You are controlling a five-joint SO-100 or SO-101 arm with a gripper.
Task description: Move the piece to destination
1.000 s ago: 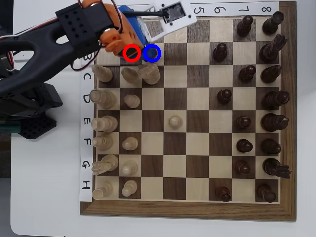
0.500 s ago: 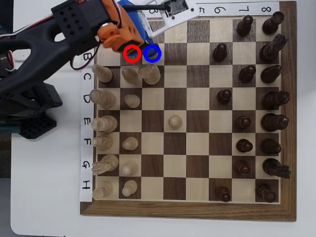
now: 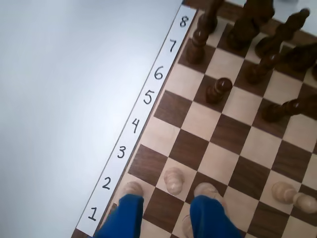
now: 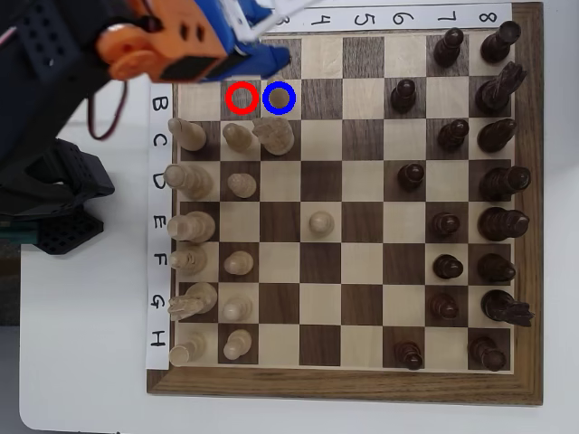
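The piece (image 4: 280,98), a small pale pawn with a round top, stands inside the blue ring on the light destination square (image 4: 297,110). In the wrist view the pawn (image 3: 174,181) stands upright on that light square (image 3: 185,170), just beyond the fingertips. My gripper (image 3: 168,201) is open, its two blue fingers (image 3: 126,215) apart with nothing between them. Seen from overhead, the gripper (image 4: 264,61) sits above and left of the rings, off the pawn. The dark square with the red ring (image 4: 241,98) is bare.
Pale pieces stand close below the rings: a pawn (image 4: 239,137) and a taller knight (image 4: 274,134). More pale pieces fill the left columns, and one pawn (image 4: 321,221) stands mid-board. Dark pieces (image 4: 498,181) crowd the right side. The arm (image 4: 54,81) covers the board's top-left corner.
The arm has drawn back up, off the ringed squares. The white wrist mount has mostly left the overhead view. The pawn now shows uncovered inside the blue ring.
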